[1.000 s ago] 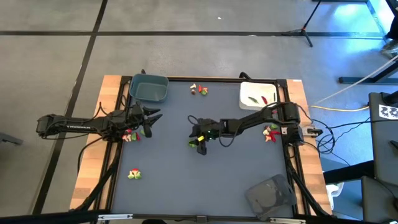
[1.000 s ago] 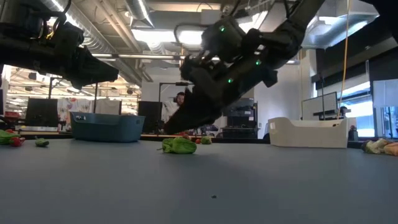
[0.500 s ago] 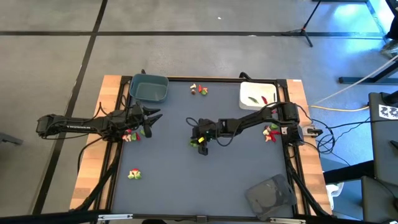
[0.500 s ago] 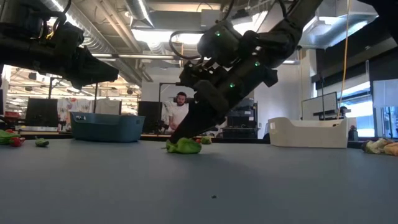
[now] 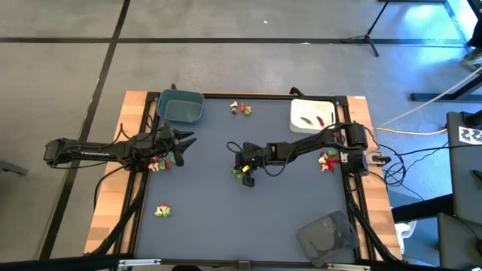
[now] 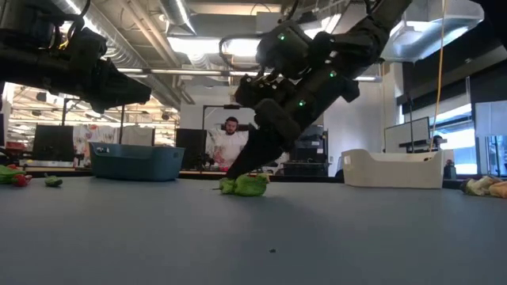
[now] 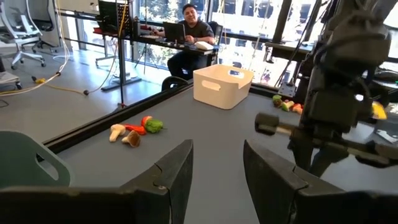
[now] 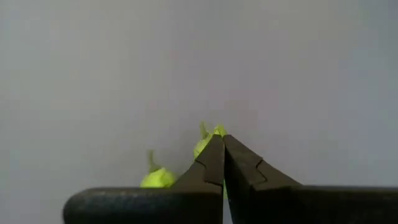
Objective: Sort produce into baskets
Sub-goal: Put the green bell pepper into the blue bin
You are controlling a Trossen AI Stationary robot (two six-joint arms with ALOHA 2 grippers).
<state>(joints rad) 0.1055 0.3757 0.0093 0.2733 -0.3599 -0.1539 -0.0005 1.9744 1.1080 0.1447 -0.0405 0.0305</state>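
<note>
Right gripper (image 8: pixel 222 163): my jaws now pressed together, tips touching green pepper (image 6: pixel 245 186), nothing held.
Change: pepper nudged sideways; regrasp needed.
Left gripper (image 7: pixel 216 168): parted, empty.

Tub (image 5: pixel 181 107) at the table's (image 5: pixel 203 218) far left, bin (image 5: pixel 312 115) far right, tray (image 5: pixel 327 235) near right.

No readable text, label, brand, number or sign in any view. Black-and-white patterned marker card (image 5: pixel 472 135) on dark equipment beyond right edge of tabletop: pattern only, no legible characters. Left arm's dark link (image 5: pixel 83 150) carries faint pale lettering, too small to read. Green indicator lights on right arm's wrist housing (image 6: pixel 303 75): lights only, no characters. Monitors in room behind: nothing legible.
</note>
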